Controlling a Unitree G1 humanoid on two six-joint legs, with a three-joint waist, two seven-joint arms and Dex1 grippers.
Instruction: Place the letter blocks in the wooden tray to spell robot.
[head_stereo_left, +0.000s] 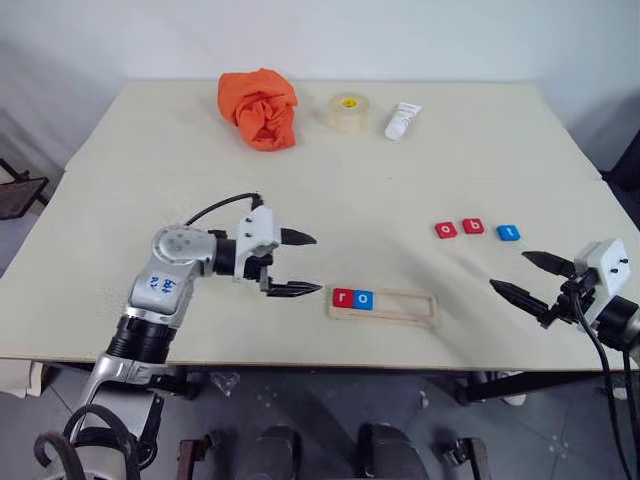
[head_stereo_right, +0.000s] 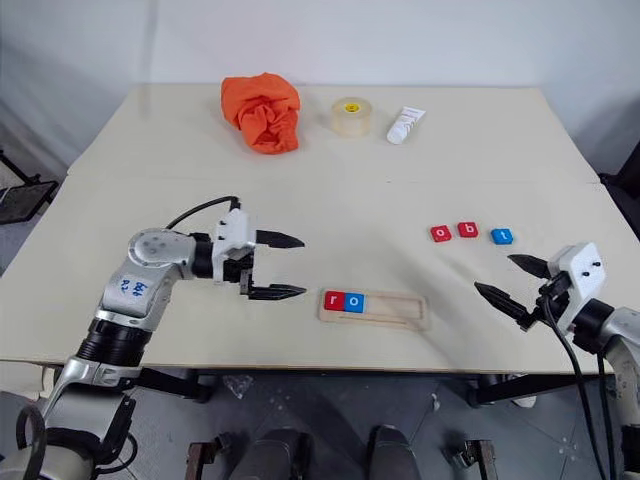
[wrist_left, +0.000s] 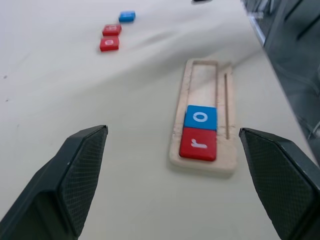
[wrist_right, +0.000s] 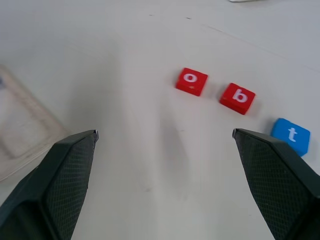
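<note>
The long light-wood tray (head_stereo_left: 384, 306) by the desk's front edge holds a red r block (head_stereo_left: 343, 297) and blue o block (head_stereo_left: 363, 299), so next the wide-open, empty right gripper (head_stereo_left: 533, 279) should grab the red b block (head_stereo_left: 473, 226) nearby, while the left gripper (head_stereo_left: 297, 263) is wide open and empty too.

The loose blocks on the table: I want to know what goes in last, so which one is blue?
The t block, at the end of the loose row nearest the right gripper. The o block and b block beside it are red.
</note>
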